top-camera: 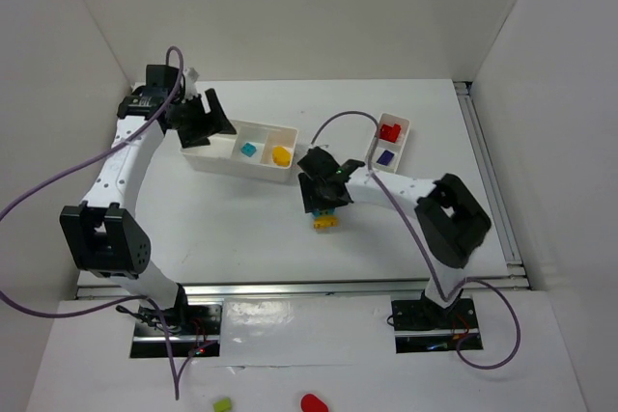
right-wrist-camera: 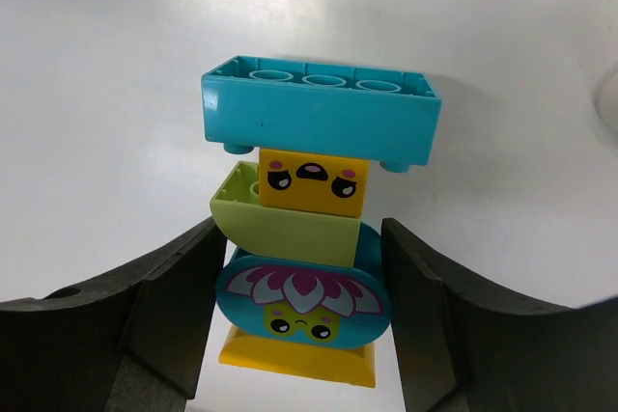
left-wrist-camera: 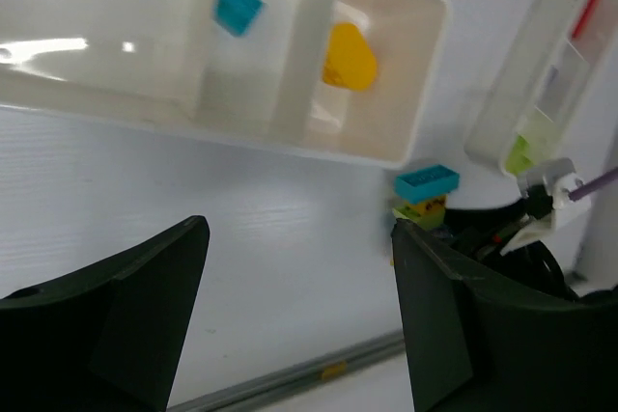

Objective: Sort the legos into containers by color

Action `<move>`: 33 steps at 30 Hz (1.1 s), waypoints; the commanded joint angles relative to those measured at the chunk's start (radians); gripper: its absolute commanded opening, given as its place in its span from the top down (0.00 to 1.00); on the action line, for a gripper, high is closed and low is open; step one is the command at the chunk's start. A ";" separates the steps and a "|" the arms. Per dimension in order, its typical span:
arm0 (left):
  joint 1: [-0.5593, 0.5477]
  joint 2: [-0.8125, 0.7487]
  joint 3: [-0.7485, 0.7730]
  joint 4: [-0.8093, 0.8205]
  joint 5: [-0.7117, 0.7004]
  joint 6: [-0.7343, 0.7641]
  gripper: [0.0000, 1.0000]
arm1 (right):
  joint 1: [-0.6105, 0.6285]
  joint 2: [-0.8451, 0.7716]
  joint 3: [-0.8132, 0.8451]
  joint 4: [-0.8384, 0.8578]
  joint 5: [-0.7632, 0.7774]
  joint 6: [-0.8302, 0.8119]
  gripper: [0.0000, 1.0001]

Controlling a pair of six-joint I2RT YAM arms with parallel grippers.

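Right gripper flanks the lego stack. Jaws grasping it. Left gripper hovers near the tray, jaws released.

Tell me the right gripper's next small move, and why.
Probably keep the right gripper closed firmly on the stack. Its fingers flank the round blue piece low on the stack, and they grip it. The stack is held in the right gripper as one piece of several colours, so it likely needs a firm hold before bricks can be pulled off and sorted.
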 commanded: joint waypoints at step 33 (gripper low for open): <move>-0.388 0.490 0.287 -0.061 0.835 0.187 0.24 | -0.068 -0.514 -0.132 0.100 -0.168 -0.169 0.53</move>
